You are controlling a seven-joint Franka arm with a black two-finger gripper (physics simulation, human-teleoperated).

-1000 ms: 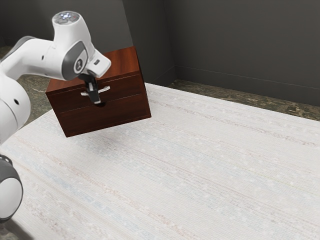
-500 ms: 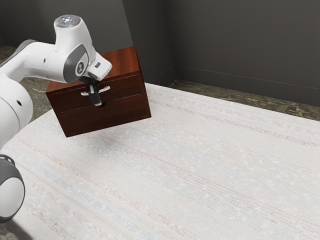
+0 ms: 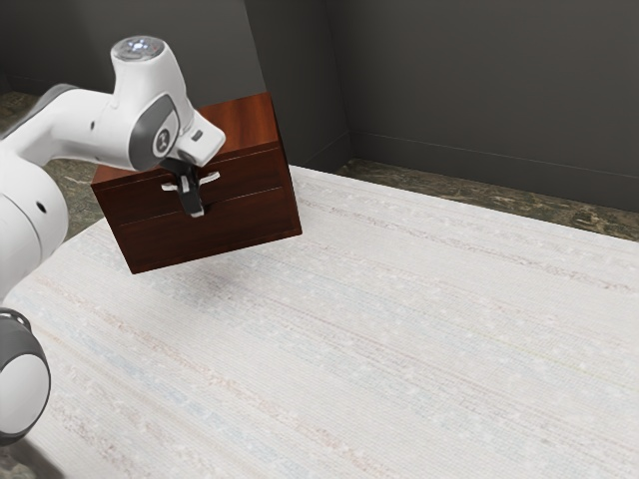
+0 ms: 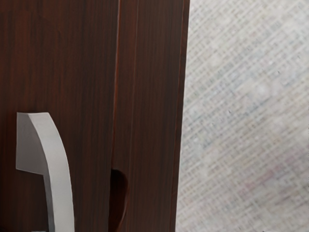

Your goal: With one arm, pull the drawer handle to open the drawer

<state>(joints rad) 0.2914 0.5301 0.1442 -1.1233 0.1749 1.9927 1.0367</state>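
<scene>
**Arm poised at the drawer handle, pull not yet begun**
The pale woven surface [image 3: 399, 329] carries a dark wooden cabinet [image 3: 250, 215] at its far side, toward the exterior view's left, its front facing open surface so a drawer can slide out. The white arm [image 3: 90, 130] reaches over the cabinet's top, so the black tool [image 3: 194, 205] hangs across the upper drawer [image 3: 250, 172], which looks flush and shut. The tool sits right at the pale handle [image 3: 207, 179]; I cannot tell whether it grips it.
</scene>
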